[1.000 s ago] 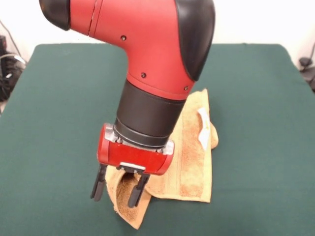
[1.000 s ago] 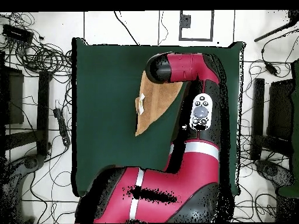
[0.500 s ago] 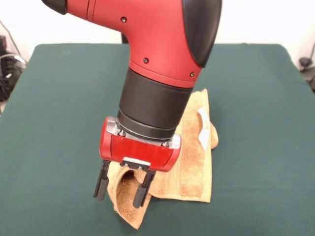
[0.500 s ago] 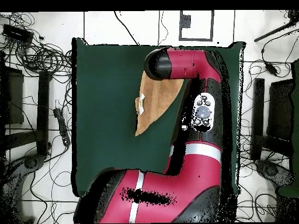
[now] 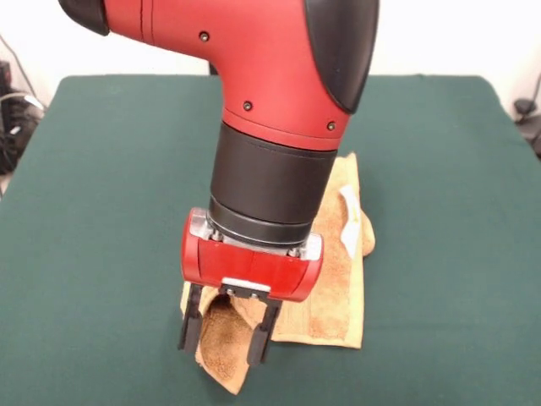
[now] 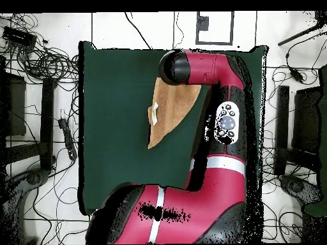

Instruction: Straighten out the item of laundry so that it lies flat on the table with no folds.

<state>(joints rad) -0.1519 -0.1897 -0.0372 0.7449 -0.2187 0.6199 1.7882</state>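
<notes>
right now my hand (image 5: 226, 334) hangs low over the near left corner of the towel (image 5: 338, 279), its two black fingers (image 5: 191, 322) spread apart and pointing down. between them sits a rumpled, turned-up fold of terry cloth, and the fingers stand on either side of that fold without pressing on it, so i have hold of nothing that i can see. whether the fingertips touch the cloth below i cannot tell from the front view. the towel lies on the dark green counter (image 5: 101, 186), a little right of the middle and toward the near edge as seen from the front. it is not flat: its near left corner is bunched and curls to a point close to the bottom edge, and its right side bulges outward in a soft fold. a woven band runs lengthwise down the cloth, and a small white label (image 5: 350, 220) sits near the right edge, toward the far end. my red and black arm (image 5: 279, 93) covers most of the towel's far left part. from overhead, the towel (image 6: 172, 115) shows as a tan patch that narrows to a point on one side, the label (image 6: 153, 112) along its edge, with my arm (image 6: 217, 127) crossing beside it and hiding the hand.
</notes>
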